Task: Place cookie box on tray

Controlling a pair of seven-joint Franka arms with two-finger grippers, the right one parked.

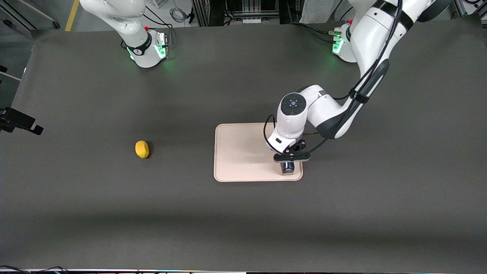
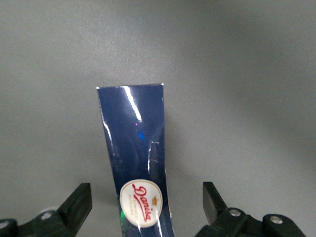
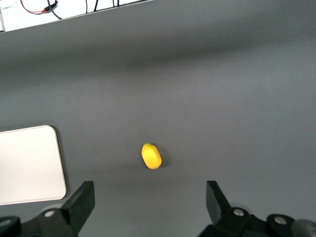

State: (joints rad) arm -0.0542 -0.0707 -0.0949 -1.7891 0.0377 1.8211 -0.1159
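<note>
The dark-blue cookie box (image 1: pixel 288 168) stands on end on the pale pink tray (image 1: pixel 243 152), in the tray's corner nearest the front camera at the working arm's end. My left gripper (image 1: pixel 290 160) hangs right above it and hides most of it from the front. In the left wrist view the cookie box (image 2: pixel 133 148) shows its glossy blue side and round white-and-red logo. The gripper (image 2: pixel 146 197) is open, with a black finger (image 2: pixel 79 200) well clear of the box on each side. A corner of the tray (image 3: pixel 24 168) also shows in the right wrist view.
A small yellow lemon-shaped object (image 1: pixel 142 148) lies on the dark table toward the parked arm's end, well apart from the tray; it is also in the right wrist view (image 3: pixel 151 155). Both arm bases stand at the table edge farthest from the front camera.
</note>
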